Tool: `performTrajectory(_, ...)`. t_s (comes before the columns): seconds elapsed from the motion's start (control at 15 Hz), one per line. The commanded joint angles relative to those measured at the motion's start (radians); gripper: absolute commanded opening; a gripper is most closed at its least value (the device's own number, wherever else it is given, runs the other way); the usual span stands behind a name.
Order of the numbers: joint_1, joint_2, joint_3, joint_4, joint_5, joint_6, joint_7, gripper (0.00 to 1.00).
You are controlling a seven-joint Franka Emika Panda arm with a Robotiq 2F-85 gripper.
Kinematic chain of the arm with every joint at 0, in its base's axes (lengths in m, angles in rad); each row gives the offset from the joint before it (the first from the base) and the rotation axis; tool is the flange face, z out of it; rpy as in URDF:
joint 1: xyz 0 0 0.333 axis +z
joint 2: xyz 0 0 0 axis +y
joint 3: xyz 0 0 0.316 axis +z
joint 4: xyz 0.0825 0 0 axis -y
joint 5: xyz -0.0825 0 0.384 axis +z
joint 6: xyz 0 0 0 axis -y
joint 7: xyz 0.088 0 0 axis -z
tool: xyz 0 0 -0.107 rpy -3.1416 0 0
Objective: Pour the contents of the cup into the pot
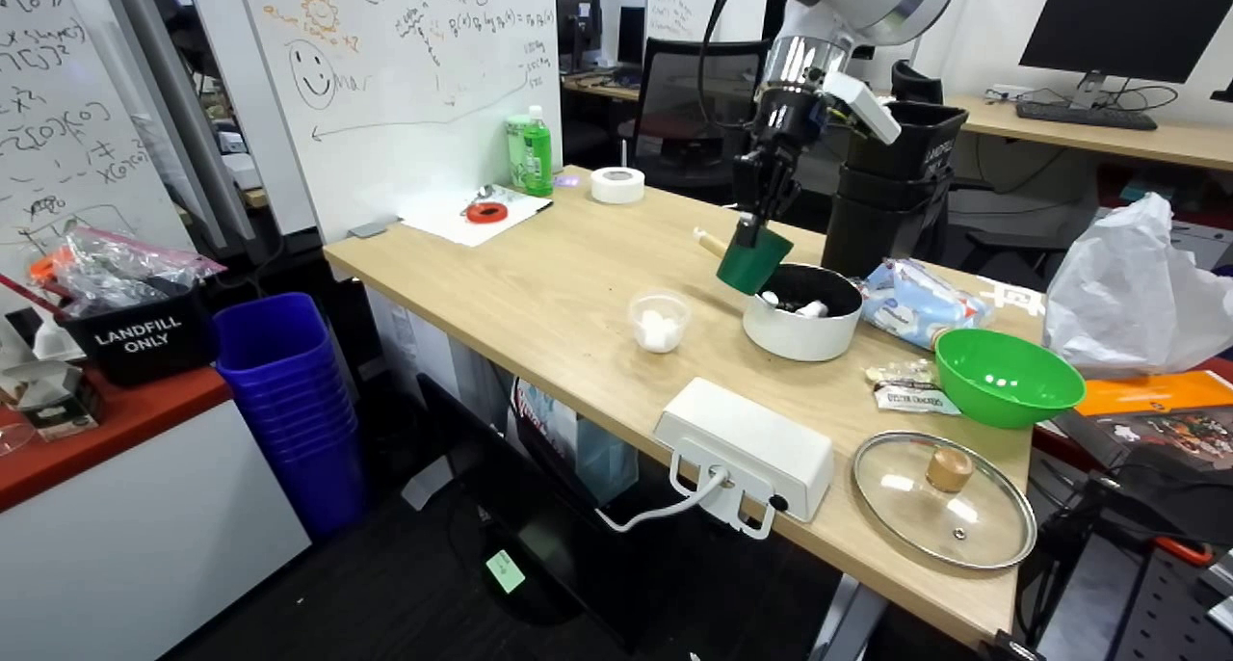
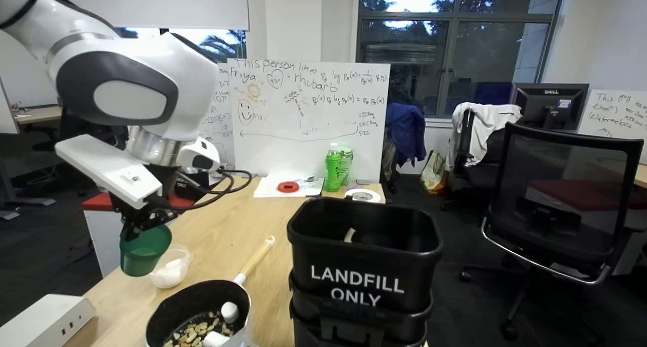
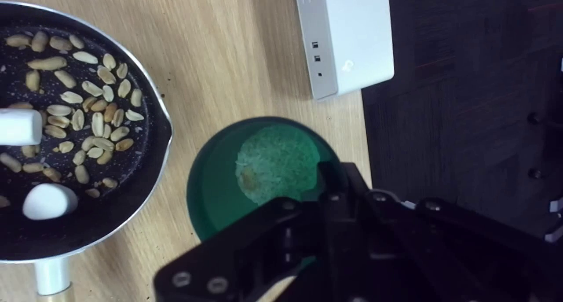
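Because pouring presumably needs a clear mouth, the hand [image 1: 747,231] grasps the dark green tumbler [image 1: 756,264] at its rim. Tilted, with pale granular contents [image 3: 281,163] visible inside, the tumbler hangs above the table [image 1: 559,247] beside the white saucepan [image 1: 800,339] of peanuts [image 3: 97,124], apparently staged for tipping.

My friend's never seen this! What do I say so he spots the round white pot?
Look for the long, light wooden table, then the dark green plastic cup held tilted above it. Near the cup, on that table, sits the round white pot with a dark inside. Unlike the shiny bright green bowl, it holds peanuts and has a pale wooden handle.
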Motion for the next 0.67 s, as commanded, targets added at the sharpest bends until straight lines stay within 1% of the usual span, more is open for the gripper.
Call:
performTrajectory(0.0, -0.055, 0.091, -0.003, 0.138, 0.046, -0.130, -0.031, 0.01)
performTrajectory(0.33, -0.121, 0.186, -0.001, 0.256, 0.088, -0.285, -0.034, 0.01)
performTrajectory(0.6, -0.146, 0.219, 0.001, 0.312, 0.114, -0.413, -0.041, 0.01)
